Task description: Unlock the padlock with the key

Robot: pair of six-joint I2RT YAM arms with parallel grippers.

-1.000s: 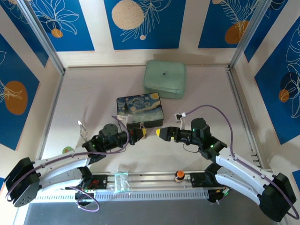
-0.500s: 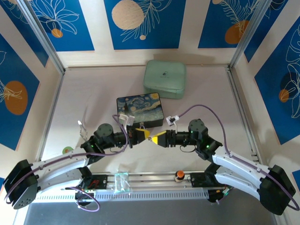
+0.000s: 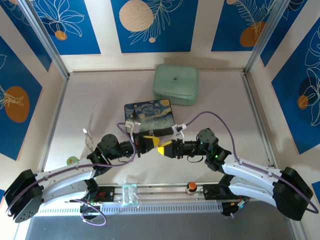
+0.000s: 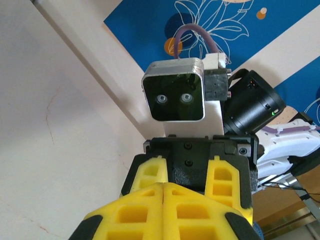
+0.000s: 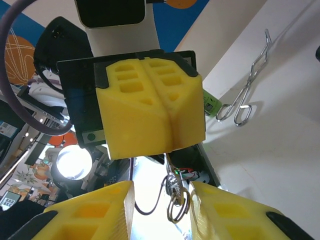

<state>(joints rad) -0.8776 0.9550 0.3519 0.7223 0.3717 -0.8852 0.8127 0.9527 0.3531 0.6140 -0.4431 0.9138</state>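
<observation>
No writing or number is legible; the small mark on the green case (image 3: 175,84) is unreadable.

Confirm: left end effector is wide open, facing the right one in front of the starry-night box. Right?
No. The left end effector is shut, not wide open: the left wrist view shows its yellow fingers pressed together, and the right wrist view shows the key hanging from them. It does face the right end effector in front of the starry-night box.
</observation>
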